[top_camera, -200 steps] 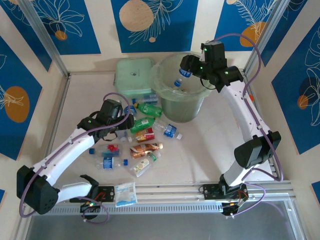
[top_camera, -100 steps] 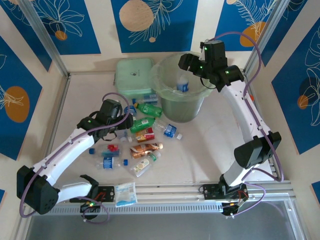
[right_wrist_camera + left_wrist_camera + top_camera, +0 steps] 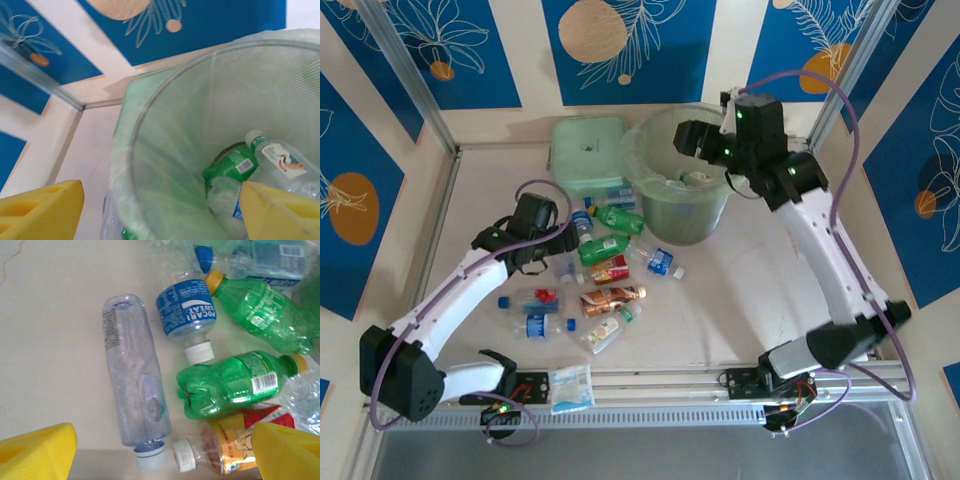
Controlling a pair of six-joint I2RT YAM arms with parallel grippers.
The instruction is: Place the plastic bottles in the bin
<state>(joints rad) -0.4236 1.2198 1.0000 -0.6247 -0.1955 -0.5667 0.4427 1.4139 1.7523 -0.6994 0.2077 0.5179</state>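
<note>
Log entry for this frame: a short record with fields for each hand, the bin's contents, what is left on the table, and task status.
left hand: open, empty, low over the loose bottles
right hand: open, empty, above the bin
bin: upright, holds at least a green bottle and a clear white-capped bottle
loose bottles: many, lying on the table beside the bin
status: unfinished

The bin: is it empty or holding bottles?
Not empty. The bin holds a green bottle and a clear white-capped bottle, seen by the right wrist camera.
</note>
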